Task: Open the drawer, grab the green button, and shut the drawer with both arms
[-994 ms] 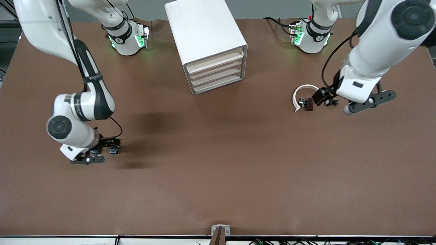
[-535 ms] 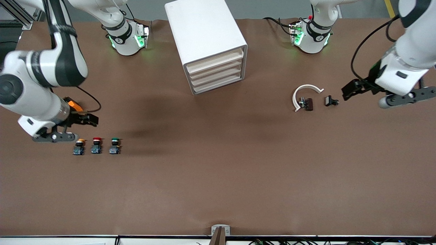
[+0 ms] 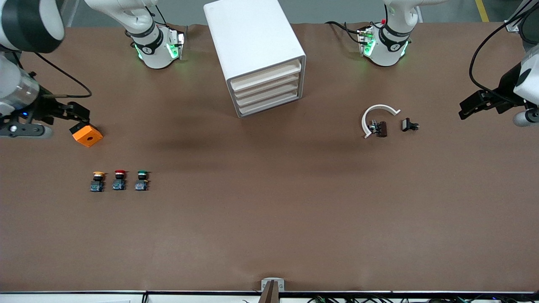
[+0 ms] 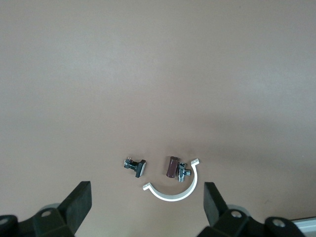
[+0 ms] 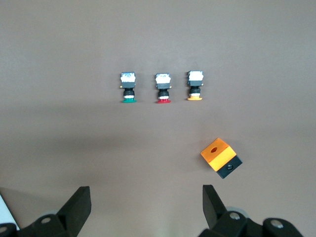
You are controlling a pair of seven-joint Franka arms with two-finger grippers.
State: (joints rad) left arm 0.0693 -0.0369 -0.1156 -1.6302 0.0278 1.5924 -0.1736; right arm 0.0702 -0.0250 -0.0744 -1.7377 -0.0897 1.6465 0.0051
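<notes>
Although the task has the button (image 3: 142,180) coming out of a drawer, I see it standing on the table (image 3: 269,219), toward the right arm's end and about halfway between the robots' edge and the camera's edge. It closes a row of three, beside the red-capped button (image 3: 119,179), with the yellow-capped button (image 3: 98,181) at the row's other end; the three stand just apart, not touching. An orange block (image 3: 87,135) lies farther from the camera than the row.

The drawer unit (image 3: 257,54) stands at the middle of the robots' edge, and all four drawer fronts look flush, so I judge the opening step not yet done.

My right tool (image 3: 80,113) hangs over the table at the right arm's end edge, just beside the orange block, its fingers spread wide and empty in the right wrist view (image 5: 145,207). My left tool (image 3: 471,105) hangs over the left arm's end edge, fingers also spread and empty (image 4: 148,205); under its camera lie a white half-ring clip (image 3: 377,115), a brown part (image 3: 381,128) touching it and a small black bolt (image 3: 409,125) just apart.

To do this well, I would send one tool to a drawer front squarely and pull straight along the slide, since the unit sits skewed to the table edges and looks light enough to drag. For the green cap, I would come down from above on the blocky body, keeping the fingers clear of the red neighbour.
</notes>
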